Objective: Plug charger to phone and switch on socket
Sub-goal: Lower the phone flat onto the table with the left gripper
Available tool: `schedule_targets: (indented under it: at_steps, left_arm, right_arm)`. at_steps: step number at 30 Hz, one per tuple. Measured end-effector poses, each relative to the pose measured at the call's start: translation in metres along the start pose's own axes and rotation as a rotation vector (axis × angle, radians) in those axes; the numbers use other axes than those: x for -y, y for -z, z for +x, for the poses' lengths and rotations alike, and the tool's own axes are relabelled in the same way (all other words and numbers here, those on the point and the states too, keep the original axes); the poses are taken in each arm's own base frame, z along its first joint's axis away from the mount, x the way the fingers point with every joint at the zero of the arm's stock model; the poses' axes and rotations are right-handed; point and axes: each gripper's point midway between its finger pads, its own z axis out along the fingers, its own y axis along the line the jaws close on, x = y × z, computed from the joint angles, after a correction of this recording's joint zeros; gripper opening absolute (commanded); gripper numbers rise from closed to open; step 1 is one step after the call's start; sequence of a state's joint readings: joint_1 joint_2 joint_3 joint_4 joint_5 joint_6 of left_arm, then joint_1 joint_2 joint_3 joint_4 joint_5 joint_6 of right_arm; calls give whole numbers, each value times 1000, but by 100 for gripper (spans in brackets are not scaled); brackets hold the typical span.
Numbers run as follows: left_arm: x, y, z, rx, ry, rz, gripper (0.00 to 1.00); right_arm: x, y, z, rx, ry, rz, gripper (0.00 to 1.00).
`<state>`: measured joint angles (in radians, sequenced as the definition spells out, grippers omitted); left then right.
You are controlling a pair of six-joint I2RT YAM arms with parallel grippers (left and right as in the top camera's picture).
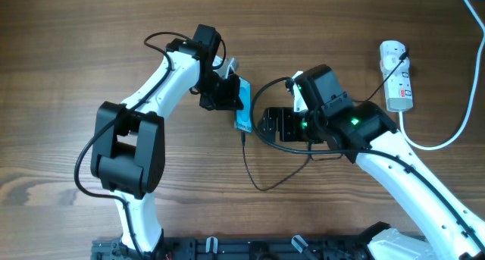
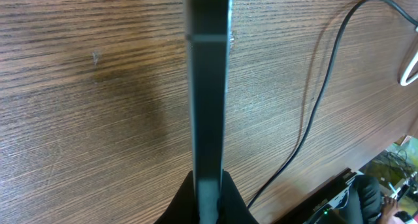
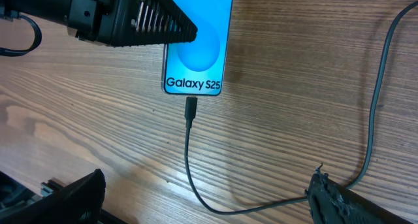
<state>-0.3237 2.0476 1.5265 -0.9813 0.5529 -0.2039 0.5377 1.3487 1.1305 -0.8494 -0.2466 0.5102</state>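
Two claws met near the middle of the table (image 1: 68, 40). The left claw (image 1: 226, 93) was clamped on the phone (image 1: 244, 107), which sat just left of centre with its cyan screen up and its long side running up and down the overhead view. From the left wrist the phone (image 2: 209, 87) showed edge-on, a dark slab rising from between the fingers (image 2: 181, 212). It seemed to be held slightly off the wood, though the views did not settle that.

From the right wrist, the phone (image 3: 199, 48) had its dark text at the near end, and a ridged finger (image 3: 153, 25) of the left claw lay across the upper left of the screen. The charger (image 3: 188, 152) had its plug tip against the middle of the phone's near edge, apparently seated in the port. Its cable ran down, then curved right and climbed the right side of the view.

The right claw (image 1: 276, 125) stood wide and empty, just right of the phone's lower end.

The socket (image 1: 397, 76) lay well to the right, a dark plug in its far end and a white cord (image 1: 447, 142) looping beside it. Its switch was too small to read.
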Motion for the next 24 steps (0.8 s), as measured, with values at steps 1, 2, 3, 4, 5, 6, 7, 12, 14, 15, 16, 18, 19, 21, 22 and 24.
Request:
schedule_targets:
  at_steps: [1,2,3,4,5,6,7,12,14,15,16,18,19,21,22,24]
  left_arm:
    - [0,0,0,-1,0,0,4]
    - [0,-2,0,-3,0,2,4]
    - [-1,-5,-1,-7,0,2,4]
    - [-4,-12,-2,-15,4,0,4]
    - [-8,-18,-3,-27,11,-4,4]
    - [-10,-22,-4,-31,12,-4,4]
    - [-9,-25,-5,-33,8,11,7]
    - [-9,-26,-5,-34,6,10,15]
    - [-13,-26,-6,-29,6,-10,20]
    - [-16,-26,-6,-24,6,-29,24]
    - [-21,-26,-8,-16,5,-60,25]
    - [-29,-25,-10,-4,4,-108,27]
    - [-34,-25,-11,3,3,-132,27]
    - [-37,-24,-12,8,3,-153,29]
    - [-39,-24,-12,9,3,-164,30]
    - [-42,-23,-12,10,5,-183,36]
  right_arm:
    - [0,0,0,0,0,0,100]
    - [0,0,0,0,0,0,100]
    - [0,0,0,0,0,0,100]
    - [0,0,0,0,0,0,100]
    - [0,0,0,0,0,0,100]
    - [0,0,0,-1,0,0,100]
    - [0,0,0,-1,0,1,100]
    - [0,0,1,-3,-1,2,100]
    - [0,0,1,-4,-1,2,100]
    - [0,0,1,-4,-1,2,100]
    - [0,0,1,-3,-1,2,100]
    - [0,0,1,-4,-1,2,100]
    - [0,0,1,-3,-1,2,100]
    - [0,0,1,-4,-1,2,100]
    - [0,0,1,-4,-1,2,100]
    - [1,0,1,-3,-1,2,100]
